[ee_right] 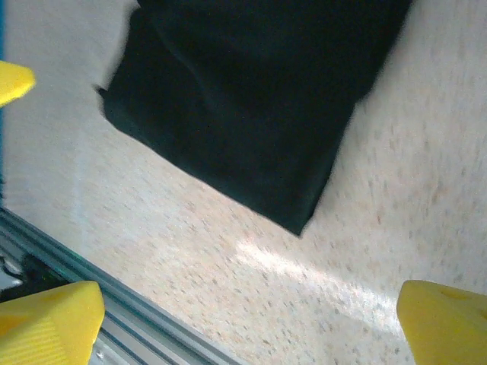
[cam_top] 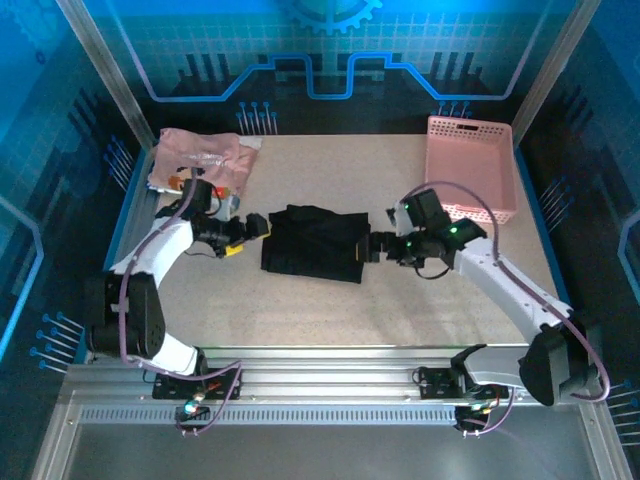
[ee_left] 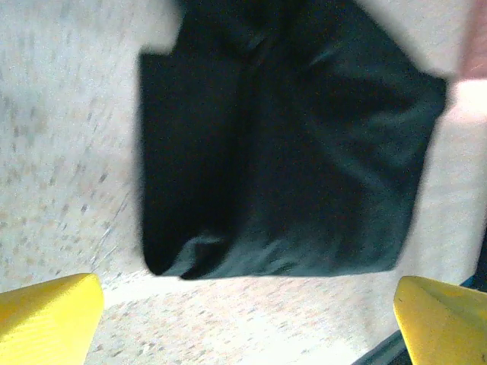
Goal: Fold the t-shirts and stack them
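Black t-shirt [cam_top: 312,243]: matt soft cloth, smooth folds
Pink t-shirt [cam_top: 200,158]: cloth, crumpled, printed
Basket [cam_top: 470,165]: rigid pink plastic, perforated walls
Table [cam_top: 400,310]: speckled beige top, matt, faint sheen
Front rail [cam_top: 330,385]: ribbed bare metal

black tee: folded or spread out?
Folded. The black t-shirt lies as a compact rectangle on the table, with a crease running down it in the left wrist view.

Black shirt [ee_left: 289,152] top cut off (2 wrist views, blurred).
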Tool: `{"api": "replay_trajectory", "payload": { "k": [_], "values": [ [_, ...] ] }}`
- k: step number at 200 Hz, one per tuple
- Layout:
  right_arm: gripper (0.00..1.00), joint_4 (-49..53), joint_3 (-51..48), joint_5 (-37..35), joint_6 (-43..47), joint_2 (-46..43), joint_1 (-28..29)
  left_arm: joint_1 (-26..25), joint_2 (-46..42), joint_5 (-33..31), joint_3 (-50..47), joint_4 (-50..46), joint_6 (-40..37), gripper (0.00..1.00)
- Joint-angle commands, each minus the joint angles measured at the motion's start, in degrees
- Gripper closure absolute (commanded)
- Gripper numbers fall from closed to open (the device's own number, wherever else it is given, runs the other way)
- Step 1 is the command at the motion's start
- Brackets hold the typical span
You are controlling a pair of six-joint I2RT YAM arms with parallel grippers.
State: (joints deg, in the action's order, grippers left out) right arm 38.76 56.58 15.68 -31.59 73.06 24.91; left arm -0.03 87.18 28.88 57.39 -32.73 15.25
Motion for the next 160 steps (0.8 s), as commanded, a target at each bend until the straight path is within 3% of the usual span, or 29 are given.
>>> {"api": "replay_trajectory", "payload": {
  "k": [1, 88, 138, 160],
  "values": [
    [0.0, -6.5, -1.48, -0.13, -3.12, 0.27, 1.74, -3.76, 3.83, -1.75, 2.37, 4.1, -3.78, 0.01],
    [0.0, -7.54, -0.96, -1.17, -5.2, 0.23, 4.62, -12.56, 18.88, -19.71, 9.53, 2.68, -0.72, 0.03],
    [0.0, -6.51, -0.08, -1.53, -5.63, -0.71, 5.35, -20.06, 25.29, -20.84, 12.92, 6.62, 4.69, 0.07],
    [0.0, -5.77, 0.28, -1.45, -5.47, -1.29, 5.41, -21.73, 28.02, -20.82, 14.33, 7.04, 5.31, 0.2]
  ]
}}
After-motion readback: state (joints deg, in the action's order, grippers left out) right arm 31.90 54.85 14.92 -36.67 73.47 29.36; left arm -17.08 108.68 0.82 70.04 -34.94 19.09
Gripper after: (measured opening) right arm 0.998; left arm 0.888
